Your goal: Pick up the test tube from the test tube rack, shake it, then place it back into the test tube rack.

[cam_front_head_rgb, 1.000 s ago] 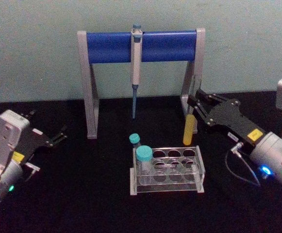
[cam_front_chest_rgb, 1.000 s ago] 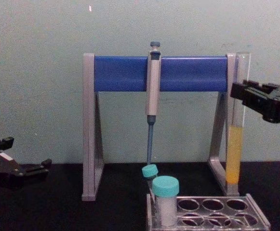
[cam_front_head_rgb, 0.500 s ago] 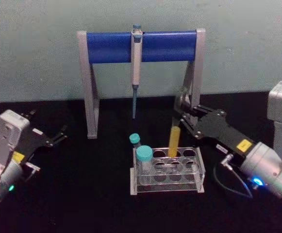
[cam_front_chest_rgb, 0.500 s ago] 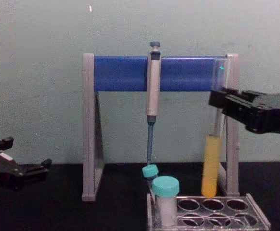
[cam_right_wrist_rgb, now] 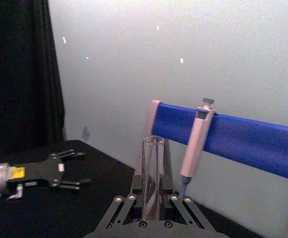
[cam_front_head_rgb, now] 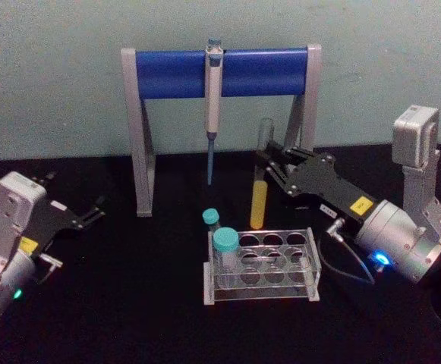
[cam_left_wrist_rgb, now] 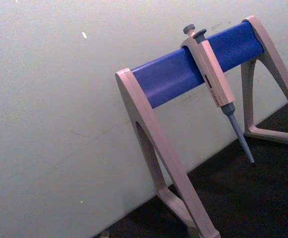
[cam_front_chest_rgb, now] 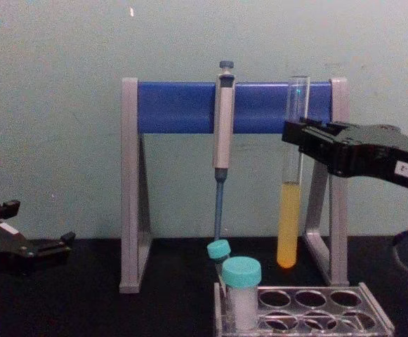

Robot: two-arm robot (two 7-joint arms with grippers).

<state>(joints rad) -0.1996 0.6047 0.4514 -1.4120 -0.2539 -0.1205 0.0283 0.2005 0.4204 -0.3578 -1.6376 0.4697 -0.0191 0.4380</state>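
Pale green wall (cam_front_head_rgb: 53, 76) is seen behind a black tabletop (cam_front_head_rgb: 129, 311), on which a grey-and-blue pipette stand (cam_front_head_rgb: 174, 73) is set, a pipette (cam_front_head_rgb: 213, 83) hung from its bar. The right gripper (cam_front_head_rgb: 264, 161) is clamped on the clear upper part of the test tube (cam_front_head_rgb: 259, 201), held upright just behind the test tube rack (cam_front_head_rgb: 312, 258), its yellow end clear of the holes. The left gripper (cam_front_head_rgb: 95, 212) is parked at the left, fingers spread. Two teal-capped vials (cam_front_head_rgb: 225, 246) are stood at the rack's left end. A white label (cam_front_chest_rgb: 407, 170) is borne by the right gripper; its writing cannot be read.
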